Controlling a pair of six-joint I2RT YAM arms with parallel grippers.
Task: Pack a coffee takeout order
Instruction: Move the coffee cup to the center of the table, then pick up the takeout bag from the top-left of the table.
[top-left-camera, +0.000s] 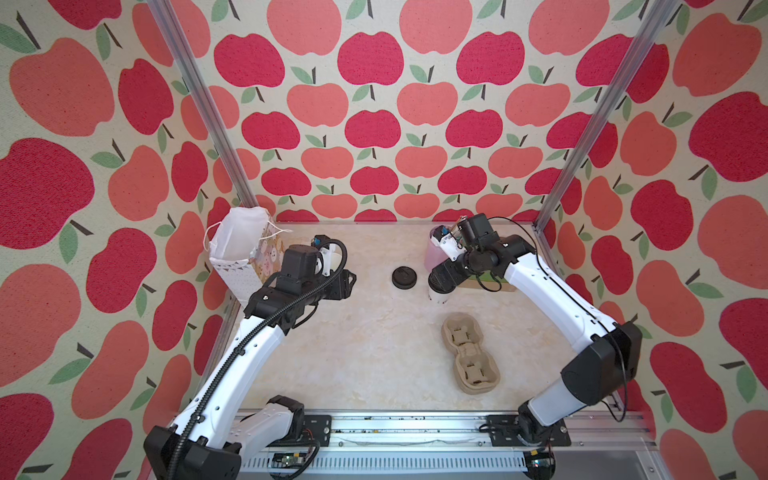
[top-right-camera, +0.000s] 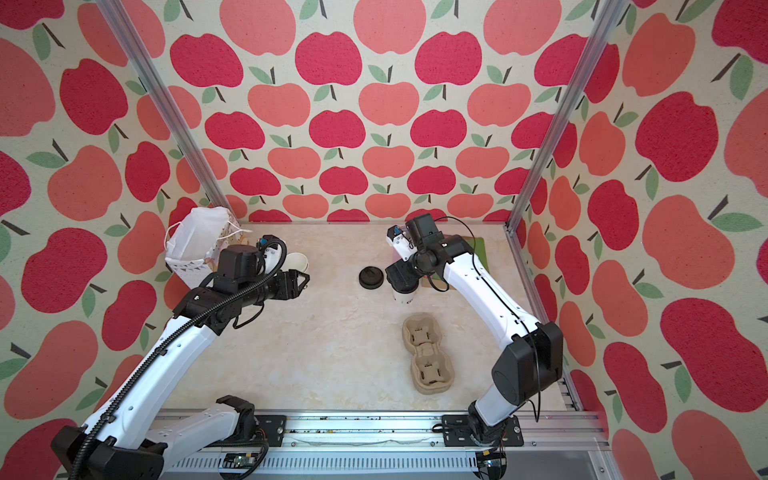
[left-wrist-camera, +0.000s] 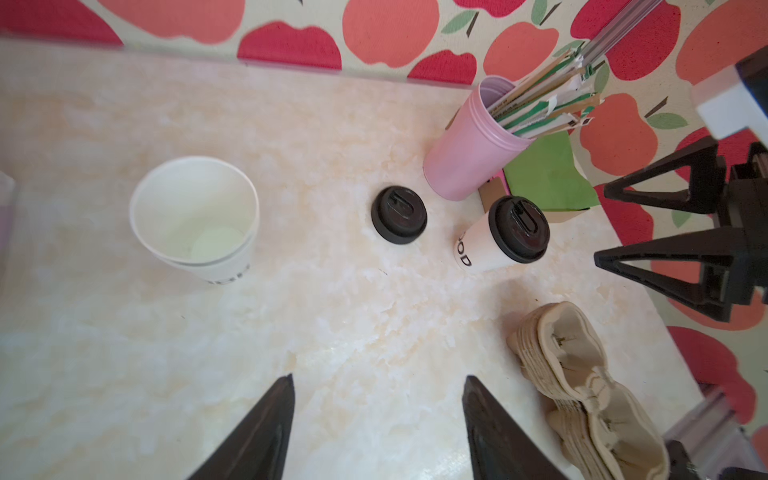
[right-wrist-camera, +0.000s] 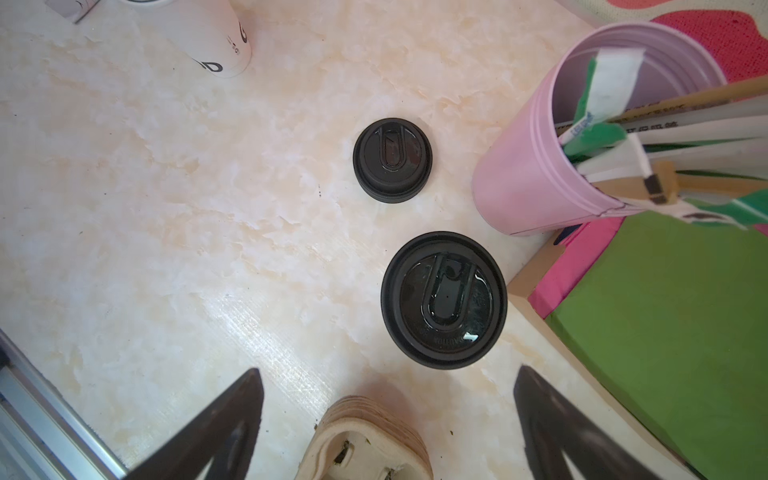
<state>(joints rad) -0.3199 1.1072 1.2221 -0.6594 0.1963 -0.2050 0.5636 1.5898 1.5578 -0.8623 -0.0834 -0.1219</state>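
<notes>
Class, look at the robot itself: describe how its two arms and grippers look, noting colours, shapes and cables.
The left arm and right arm share glossy white shells and chunky black joint housings. A ribbed black conduit runs along the left arm; a thin black cable runs along the right. The left gripper and right gripper carry black, pointed, wedge-shaped fingers.

Loose lid (top-left-camera: 404, 277) just left of lidded cup (left-wrist-camera: 478, 247), carrier (top-left-camera: 467, 353) before them
</notes>
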